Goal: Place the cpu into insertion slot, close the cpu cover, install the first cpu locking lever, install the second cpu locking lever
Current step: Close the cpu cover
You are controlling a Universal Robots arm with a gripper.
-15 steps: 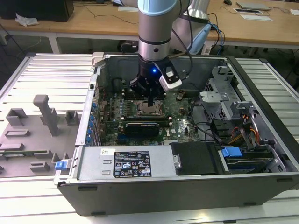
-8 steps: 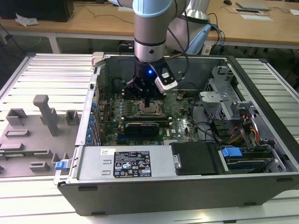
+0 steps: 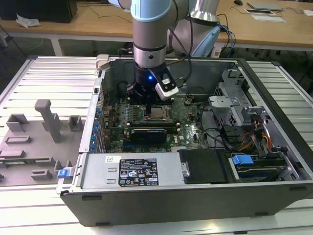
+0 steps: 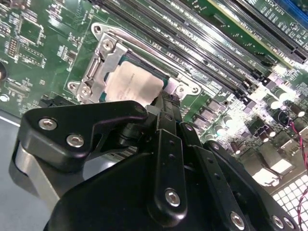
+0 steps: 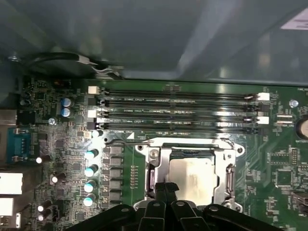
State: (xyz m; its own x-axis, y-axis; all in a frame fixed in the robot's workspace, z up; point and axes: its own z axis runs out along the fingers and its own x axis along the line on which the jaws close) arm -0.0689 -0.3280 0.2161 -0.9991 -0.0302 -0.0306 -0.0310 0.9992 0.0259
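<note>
The cpu (image 4: 131,83), a dull silver square, lies in the insertion slot (image 5: 192,153), whose dark frame shows only as a thin strip beside the chip. The silver cpu cover (image 4: 102,61) lies flat around the chip, which shows through its window. My gripper (image 4: 166,102) hangs just above the edge of the chip and cover, its two black fingers pressed together with nothing seen between them. In the first wrist view the same fingertips (image 5: 166,188) meet at the socket's edge beside the cpu (image 5: 192,174). A thin wire lever (image 5: 118,142) runs along the socket's corner. In the exterior view the cpu (image 3: 157,113) sits below my wrist.
Long black memory slots (image 5: 178,111) run beside the socket. A black expansion card (image 3: 149,133) lies toward the case front. Drive cages and cables (image 3: 244,132) fill the exterior view's right. The open case walls (image 3: 98,122) surround the board. Grey fixtures (image 3: 46,122) stand outside the case.
</note>
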